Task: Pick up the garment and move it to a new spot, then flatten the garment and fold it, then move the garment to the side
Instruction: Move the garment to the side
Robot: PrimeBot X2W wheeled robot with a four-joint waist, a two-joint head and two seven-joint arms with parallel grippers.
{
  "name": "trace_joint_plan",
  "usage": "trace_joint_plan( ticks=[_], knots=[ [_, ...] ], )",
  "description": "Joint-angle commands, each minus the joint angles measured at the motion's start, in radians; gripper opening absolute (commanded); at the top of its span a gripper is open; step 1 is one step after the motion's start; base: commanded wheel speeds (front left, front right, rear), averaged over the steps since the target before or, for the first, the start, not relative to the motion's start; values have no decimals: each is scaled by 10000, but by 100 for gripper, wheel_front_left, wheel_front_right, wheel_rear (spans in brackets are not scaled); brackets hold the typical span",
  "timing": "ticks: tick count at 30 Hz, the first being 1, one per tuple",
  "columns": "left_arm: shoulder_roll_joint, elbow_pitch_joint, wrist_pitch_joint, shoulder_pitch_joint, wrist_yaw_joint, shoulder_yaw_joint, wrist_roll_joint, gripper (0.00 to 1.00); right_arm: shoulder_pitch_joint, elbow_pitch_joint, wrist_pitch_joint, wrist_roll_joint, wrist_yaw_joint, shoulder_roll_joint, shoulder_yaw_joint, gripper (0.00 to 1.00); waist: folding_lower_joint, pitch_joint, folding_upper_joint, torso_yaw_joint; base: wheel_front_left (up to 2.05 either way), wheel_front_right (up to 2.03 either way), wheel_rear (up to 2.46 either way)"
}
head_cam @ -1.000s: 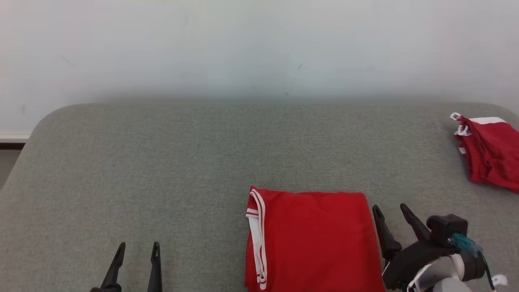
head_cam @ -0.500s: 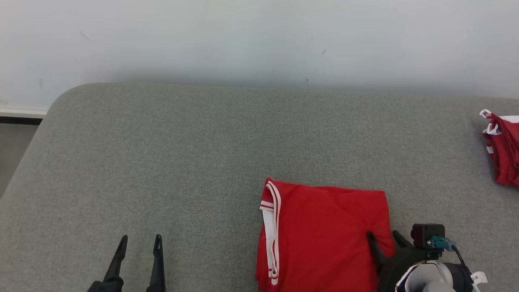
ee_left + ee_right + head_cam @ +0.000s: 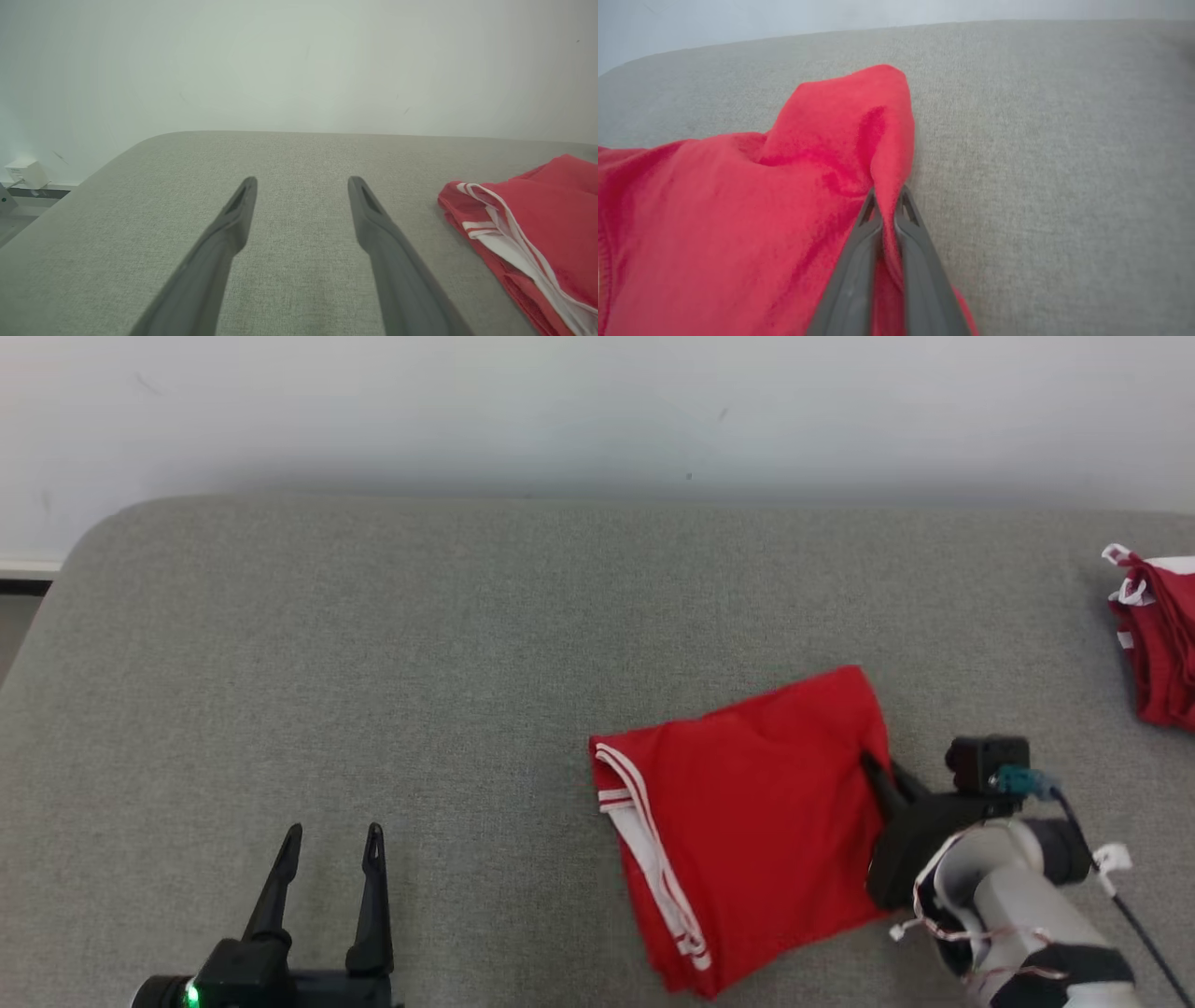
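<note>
Okay, looks like the move-aside step: right end effector (image 3: 876, 767) clamped on 3 o'clock edge of folded red garment (image 3: 747, 831), at 5 o'clock on grey pad (image 3: 373, 663). Left end effector (image 3: 331, 845) fingers apart. Next probably: slide sideways, keep folds intact.

A grey fabric surface (image 3: 373, 644) runs back to a white wall (image 3: 560, 401); a crumpled red-and-white cloth (image 3: 1162, 644) lies at its far right edge; a small white box (image 3: 25, 172) sits by the wall.
</note>
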Motion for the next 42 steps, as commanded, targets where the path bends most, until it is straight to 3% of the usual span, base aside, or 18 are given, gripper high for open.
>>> trace_joint_plan(
  ticks=[1, 13, 21, 34, 42],
  knots=[
    [-10, -68, -29, -194, 26, -80, -66, 100, -405, -46, -5, 73, -31, -301, 81, 0, -1, 408, -2, -143, 0, 0, 0],
    [-1, -614, -29, -1281, 53, -464, 186, 100, -3592, -1077, 742, 808, -30, -3556, 1216, 0, -1, 2649, -2, -1088, 0, 0, 0],
    [173, -857, -29, -1535, -30, -276, 411, 100, -4675, -1964, 1154, 1494, -30, -5350, 1548, 0, -1, 3307, -2, -1927, 0, 0, 0],
    [398, -1557, -29, -1764, -120, -369, 720, 100, -5994, -1304, 1950, 1561, -30, -6919, 1603, 0, -1, 4082, -2, -2293, 0, 0, 0],
    [501, -1737, -29, -1933, -160, -456, 801, 100, -6861, 199, 1758, 1009, -30, -6948, 1916, 0, -1, 4586, -2, -2188, 0, 0, 0]
  ],
)
